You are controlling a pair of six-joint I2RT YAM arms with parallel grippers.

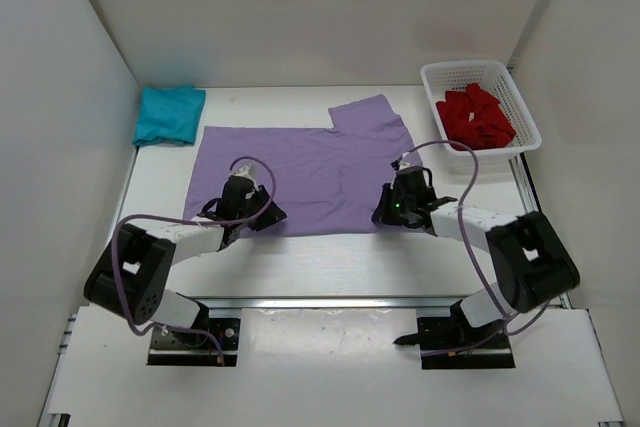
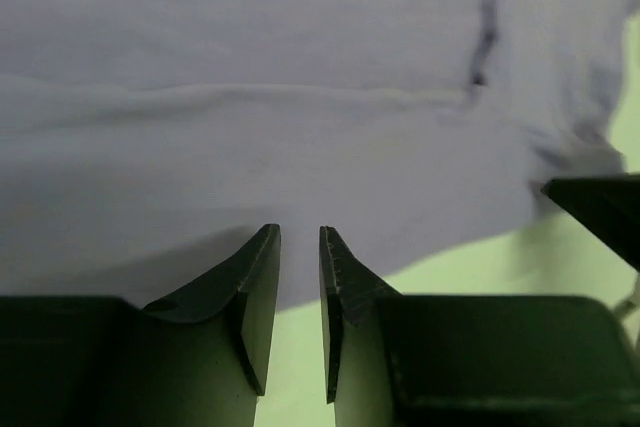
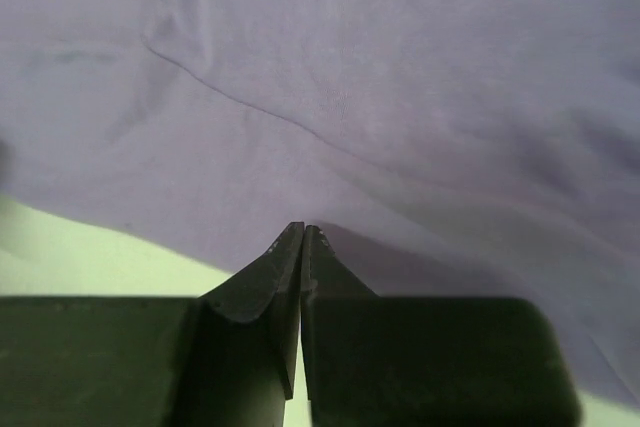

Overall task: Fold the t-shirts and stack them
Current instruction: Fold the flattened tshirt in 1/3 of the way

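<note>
Purple cloth is covering the middle of the table (image 1: 330,262): the lavender shirt (image 1: 300,172) is lying spread out and flat, with one sleeve pointing toward the far side near the basket. Your left gripper (image 2: 300,239) is hanging low over the near edge of this shirt, on its left part. Its two fingers (image 2: 262,282) are standing a little apart with only a narrow gap. The bare table is showing through the lower part of this gap, and the tips are reaching just over the edge of the cloth. No cloth is sitting between them, as far as you can see from the wrist camera. Your right gripper (image 3: 302,235) is resting at the same near edge, on the right part of the shirt. Its fingers are pressing fully together, with the tips just inside the border of the cloth. Whether a thin fold is being pinched there, the pictures are not telling clearly. The teal shirt (image 1: 168,115) is lying folded in the far left corner of the table, close to the wall and apart from the lavender one. The red shirt (image 1: 476,117) is sitting crumpled inside the white basket (image 1: 436,75) at the far right.
</note>
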